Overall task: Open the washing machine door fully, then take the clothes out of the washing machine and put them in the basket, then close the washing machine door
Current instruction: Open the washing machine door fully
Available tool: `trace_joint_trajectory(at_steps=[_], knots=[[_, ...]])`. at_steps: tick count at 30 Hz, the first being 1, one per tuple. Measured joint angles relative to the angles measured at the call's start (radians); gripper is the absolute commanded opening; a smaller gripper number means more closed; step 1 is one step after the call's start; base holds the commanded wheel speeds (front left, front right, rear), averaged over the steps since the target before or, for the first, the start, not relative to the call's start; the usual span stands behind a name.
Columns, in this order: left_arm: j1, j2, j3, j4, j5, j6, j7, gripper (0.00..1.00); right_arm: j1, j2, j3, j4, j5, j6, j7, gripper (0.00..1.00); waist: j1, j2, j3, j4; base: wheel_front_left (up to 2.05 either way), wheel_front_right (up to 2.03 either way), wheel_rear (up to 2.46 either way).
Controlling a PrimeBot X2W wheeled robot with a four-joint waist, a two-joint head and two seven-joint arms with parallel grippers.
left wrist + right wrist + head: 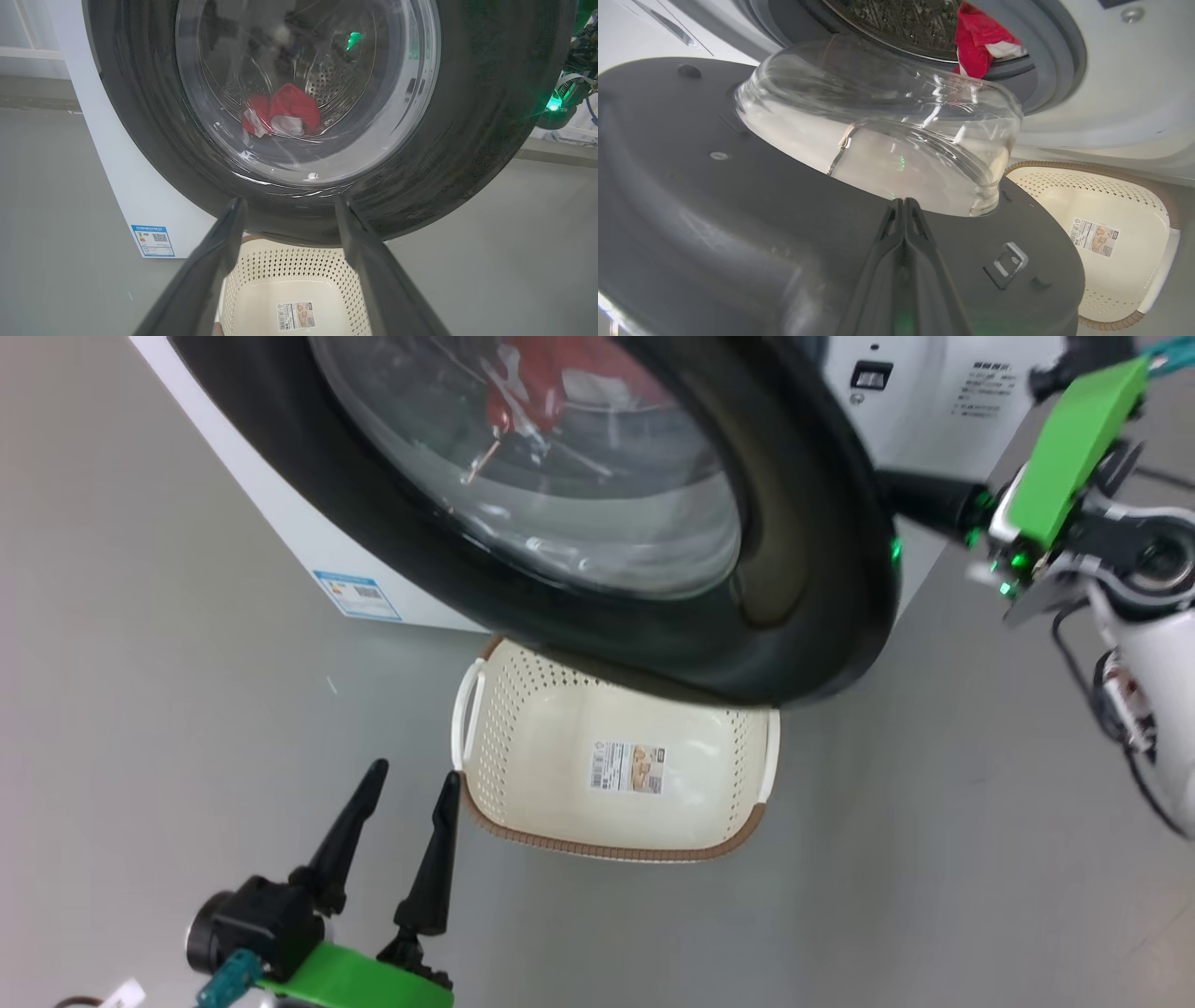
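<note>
**Door Swung Partway, Clothes in the Drum**

At the lower left of the head view, the left claw (415, 773) is seen with its two fingers spread wide and nothing between them. It is raised over the grey floor (140, 709), just beside the left end of the basket (607, 847). Further in, the white washing machine (131, 196) is marked by a small blue label (357, 595) on its lower front. The basket is set on the floor directly before the machine, and a paper label (627, 767) is stuck to its bottom. Above it, the washing machine door (803, 569) is found swung partway out, its glossy black rim overhanging the basket's far edge. The clothes (289, 109), red with white patches, are seen through the glass bowl (373, 140), lying in the drum (329, 79). In the right wrist view they are shown at the drum's mouth. At the right, the right claw (903, 207) is pressed tight together with nothing gripped. It is extended behind the door's free edge, and its tips are set at the dark inner face just below the bowl. Contact there cannot be told.
</note>
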Motion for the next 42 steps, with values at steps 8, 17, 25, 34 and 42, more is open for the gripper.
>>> trace_joint_trajectory(at_steps=[8, 17, 25, 34, 42], knots=[[0.048, -0.002, 0.000, -0.001, 0.003, 0.000, 0.000, 1.00, 0.119, 0.013, 0.013, -0.094, 0.006, 0.000, 0.021, 0.00, 0.0000, 0.0000, -0.055, 0.007, 0.00, 0.00, 0.00], [0.110, -0.002, 0.005, -0.005, 0.014, 0.000, -0.003, 1.00, 0.240, 0.028, 0.032, -0.187, 0.016, 0.000, 0.042, 0.00, 0.0000, 0.0000, -0.117, 0.024, 0.00, 0.00, 0.00], [0.170, -0.004, 0.007, -0.012, 0.030, 0.000, -0.003, 1.00, 0.383, 0.053, 0.045, -0.300, 0.016, 0.000, 0.049, 0.00, 0.0000, 0.0000, -0.182, 0.062, 0.00, 0.00, 0.00], [0.205, -0.003, 0.017, -0.022, 0.039, 0.000, -0.003, 1.00, 0.479, 0.090, 0.056, -0.376, 0.016, 0.000, 0.048, 0.00, -0.0001, 0.0000, -0.229, 0.120, 0.00, 0.00, 0.00], [0.221, -0.004, 0.027, -0.034, 0.039, 0.000, -0.003, 1.00, 0.520, 0.127, 0.061, -0.409, 0.011, 0.000, 0.036, 0.00, -0.0001, 0.0000, -0.250, 0.184, 0.00, 0.00, 0.00]])
